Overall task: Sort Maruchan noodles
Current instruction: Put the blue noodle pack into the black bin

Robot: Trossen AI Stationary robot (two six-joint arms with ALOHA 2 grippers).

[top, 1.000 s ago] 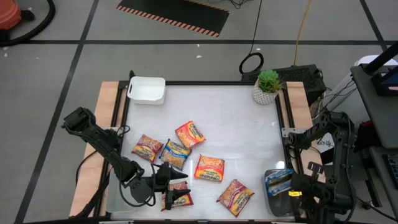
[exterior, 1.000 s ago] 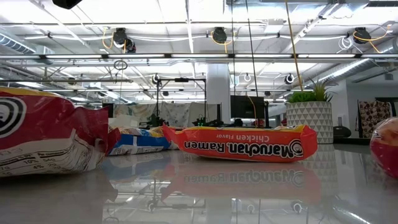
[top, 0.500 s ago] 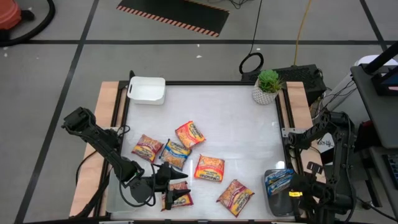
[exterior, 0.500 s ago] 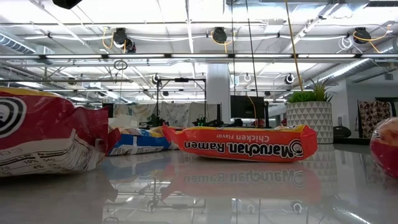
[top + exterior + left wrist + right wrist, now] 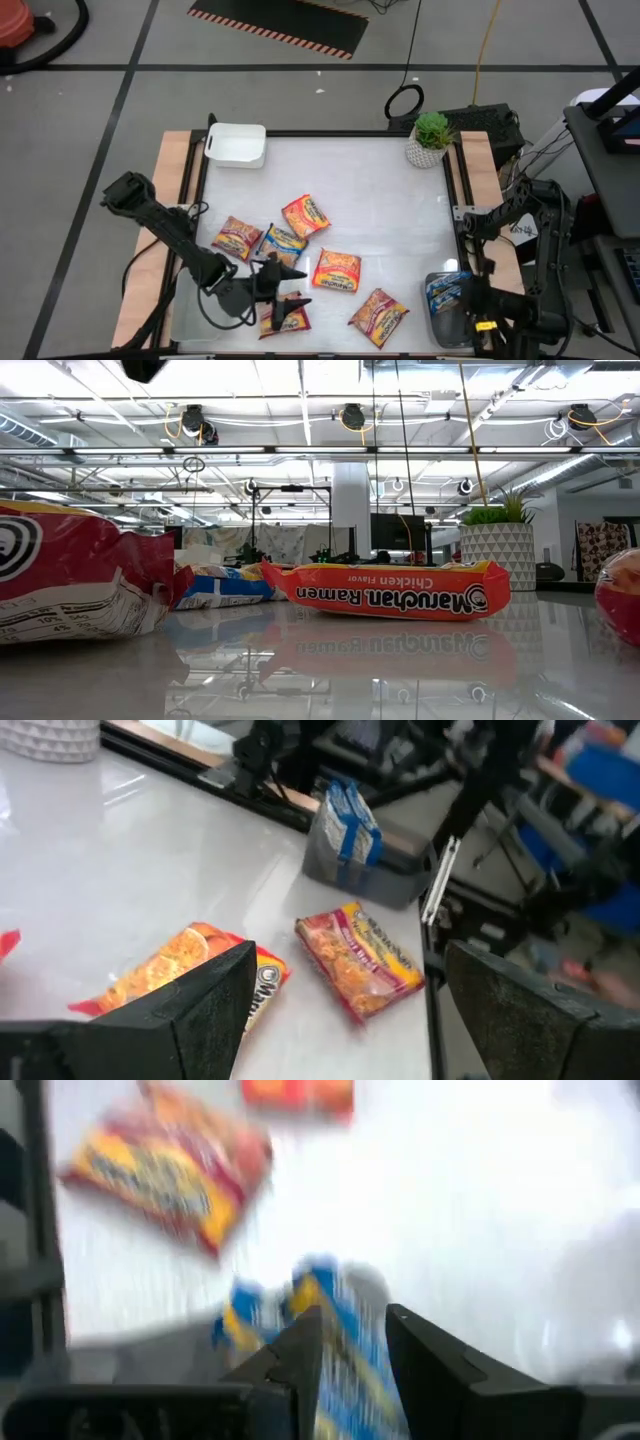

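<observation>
Six loose Maruchan packets lie on the white table (image 5: 380, 200) in the high view, all in its near-left and near-middle part. Count them for yourself:

- One dark red packet (image 5: 237, 238), farthest left.
- One blue packet (image 5: 283, 246) just beside it.
- One orange packet (image 5: 306, 216), farthest from you.
- One orange packet (image 5: 338, 270) in the middle.
- One dark red packet (image 5: 378, 316), near right.
- One dark red packet (image 5: 287, 319), at the near edge, partly under the left arm.

Two more blue packets stand on edge in the clear bin (image 5: 436, 330) at the near right; judge that bin the place for blue.

The left gripper (image 5: 290, 288) hovers high over the near-left cluster with its fingers spread wide and nothing between them, likely lining up a pick.

The right gripper (image 5: 479, 302) sits just beside the bin, over the blue packets. It has let go; its fingers stand slightly apart above the wrappers.

One white bin (image 5: 236, 145) waits at the far left, nothing visible in it. One potted plant (image 5: 430, 139) stands far right.
</observation>
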